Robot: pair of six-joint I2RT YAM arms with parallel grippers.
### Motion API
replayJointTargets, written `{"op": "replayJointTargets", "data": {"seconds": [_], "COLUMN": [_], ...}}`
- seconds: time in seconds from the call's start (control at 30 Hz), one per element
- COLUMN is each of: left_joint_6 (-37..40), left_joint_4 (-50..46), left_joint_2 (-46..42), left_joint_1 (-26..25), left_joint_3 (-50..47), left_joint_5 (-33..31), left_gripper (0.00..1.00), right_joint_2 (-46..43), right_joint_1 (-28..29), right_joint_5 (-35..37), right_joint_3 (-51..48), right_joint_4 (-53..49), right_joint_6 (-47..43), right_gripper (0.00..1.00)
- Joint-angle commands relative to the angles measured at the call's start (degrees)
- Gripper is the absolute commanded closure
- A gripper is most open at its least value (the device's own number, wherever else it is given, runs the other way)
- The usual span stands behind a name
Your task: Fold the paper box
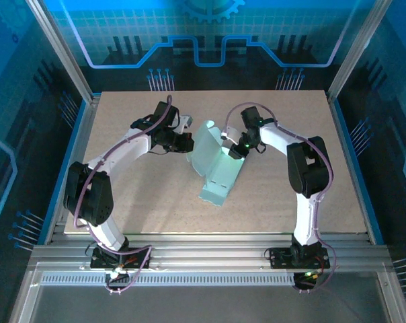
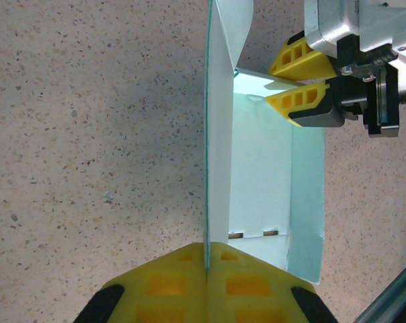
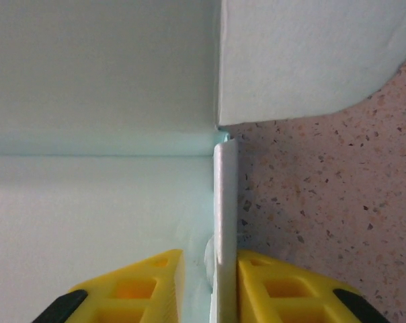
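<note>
Paper box [image 1: 216,171] sits mid-table, half formed: your left gripper [image 2: 207,259] pinches its ten-o'clock wall, your right gripper [image 3: 213,264] is closing on the two-o'clock wall, apparently to hold both sides upright for the next crease.

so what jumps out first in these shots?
The half-folded paper box, pale mint with its side walls raised, sits in the middle of the table between the two arms. The left gripper is shut on one upright wall. The right gripper straddles the edge of a wall on the box's other side, its yellow fingers either side of the card.
</note>
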Motion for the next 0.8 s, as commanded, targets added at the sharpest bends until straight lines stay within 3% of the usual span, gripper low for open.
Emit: {"op": "replayJointTargets", "data": {"seconds": [0.0,0.27,0.37,0.43,0.63,0.77], "left_joint_6": [-0.44,-0.57,-1.07,-1.51,-2.85,-4.21], "left_joint_4": [0.40,0.88,1.61,2.18,3.83,6.06], "left_joint_2": [1.01,0.73,0.65,0.93,0.35,-3.75], "left_joint_1": [0.12,0.47,0.56,0.56,0.03,-1.02], "left_joint_3": [-1.03,-1.37,-1.51,-1.26,0.20,-1.12], "left_joint_5": [2.13,1.82,1.34,0.98,-1.95,-6.86], "left_gripper": [0.97,0.96,0.94,0.85,0.71,0.43], "right_joint_2": [1.23,1.12,0.75,0.27,-1.82,-2.36], "right_joint_1": [0.96,1.42,1.89,2.00,2.59,2.79], "right_joint_5": [-2.33,-0.05,1.64,2.49,7.66,13.20], "right_joint_3": [1.76,1.31,0.81,0.21,-1.41,-1.63], "right_joint_4": [-2.62,-3.30,-3.91,-3.27,0.04,1.33], "right_joint_6": [-0.65,-1.19,-1.62,-1.39,1.77,6.58], "right_gripper": [0.77,0.94,0.95,0.97,1.00,1.00]}}
